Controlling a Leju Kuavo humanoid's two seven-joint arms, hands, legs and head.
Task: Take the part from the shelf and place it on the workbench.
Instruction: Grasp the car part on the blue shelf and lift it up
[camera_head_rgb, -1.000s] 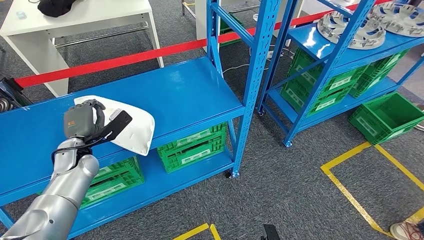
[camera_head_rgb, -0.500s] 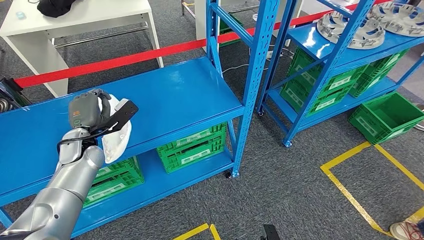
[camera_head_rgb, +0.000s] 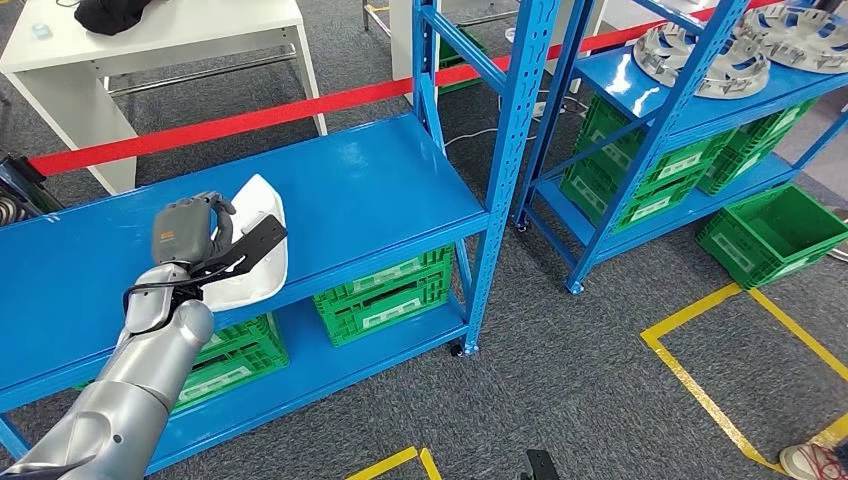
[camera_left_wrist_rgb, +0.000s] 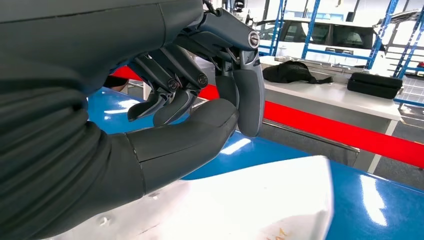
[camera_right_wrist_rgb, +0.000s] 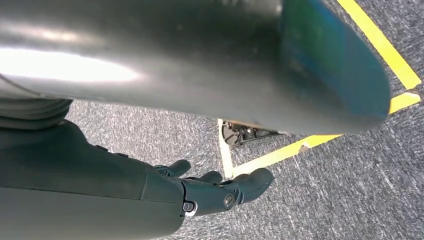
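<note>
The part is a white curved shell (camera_head_rgb: 258, 243), tilted up on edge above the front of the blue shelf's top deck (camera_head_rgb: 380, 190). My left hand (camera_head_rgb: 190, 235) grips it at its left side, with a black bracket from the wrist lying across it. In the left wrist view the thumb (camera_left_wrist_rgb: 190, 135) lies over the white shell (camera_left_wrist_rgb: 250, 205) with the fingers curled in above it. My right hand (camera_right_wrist_rgb: 210, 190) hangs over the grey carpet with its fingers loosely spread and nothing in it. A white table (camera_head_rgb: 170, 40) stands behind the shelf at the back left.
A red barrier tape (camera_head_rgb: 250, 115) runs between shelf and table. Green crates (camera_head_rgb: 385, 295) sit on the lower deck. A second blue shelf (camera_head_rgb: 640, 90) at the right carries silver wheel-like parts (camera_head_rgb: 700, 55). A green crate (camera_head_rgb: 775, 235) and yellow floor lines (camera_head_rgb: 700, 390) lie right; a shoe (camera_head_rgb: 815, 460) shows at the corner.
My left hand has moved right and farther over the shelf with the white shell, which has turned from lying flat to standing up on edge.
</note>
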